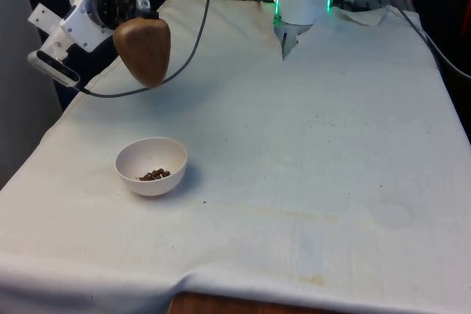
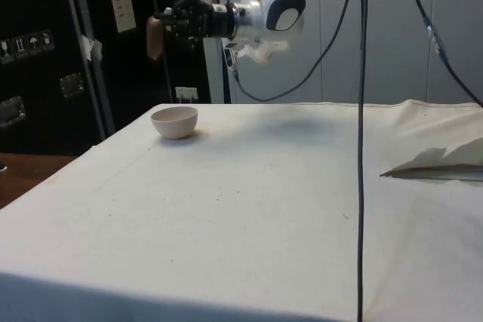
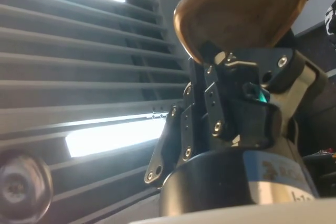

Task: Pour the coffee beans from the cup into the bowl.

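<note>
One wooden cup sits clamped in the pincer, tipped over; the white bowl with some coffee beans lies well below it on the table. Side view: cup hangs high over the bowl, so leftover beans may land on the cloth. Wrist view: pincer grips the cup at its rim; a slip is possible.
</note>
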### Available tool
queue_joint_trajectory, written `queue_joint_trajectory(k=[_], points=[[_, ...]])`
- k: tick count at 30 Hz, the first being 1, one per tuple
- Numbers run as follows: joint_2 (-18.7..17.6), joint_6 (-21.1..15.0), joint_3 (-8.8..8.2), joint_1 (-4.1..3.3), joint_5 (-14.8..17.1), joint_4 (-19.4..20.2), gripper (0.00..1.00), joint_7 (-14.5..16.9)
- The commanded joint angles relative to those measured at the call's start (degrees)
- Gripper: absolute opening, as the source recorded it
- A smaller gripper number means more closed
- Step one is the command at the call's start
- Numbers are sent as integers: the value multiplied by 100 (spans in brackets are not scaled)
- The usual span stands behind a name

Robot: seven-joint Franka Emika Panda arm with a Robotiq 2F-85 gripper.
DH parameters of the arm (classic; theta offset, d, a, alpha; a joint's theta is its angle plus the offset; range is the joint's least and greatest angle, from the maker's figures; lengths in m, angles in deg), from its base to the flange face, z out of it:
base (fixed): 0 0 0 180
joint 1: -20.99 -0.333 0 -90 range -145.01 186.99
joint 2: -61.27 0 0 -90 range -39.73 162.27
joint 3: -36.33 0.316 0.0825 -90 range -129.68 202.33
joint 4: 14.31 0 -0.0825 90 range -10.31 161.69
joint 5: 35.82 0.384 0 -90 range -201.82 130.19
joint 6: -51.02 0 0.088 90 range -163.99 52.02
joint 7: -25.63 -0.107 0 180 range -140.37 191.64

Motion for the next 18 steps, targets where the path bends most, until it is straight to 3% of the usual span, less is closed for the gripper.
queue_joint_trajectory(k=[1,18], points=[[29,29,11,6,46,40,0,6],[17,384,-80,0,74,155,0,160]])
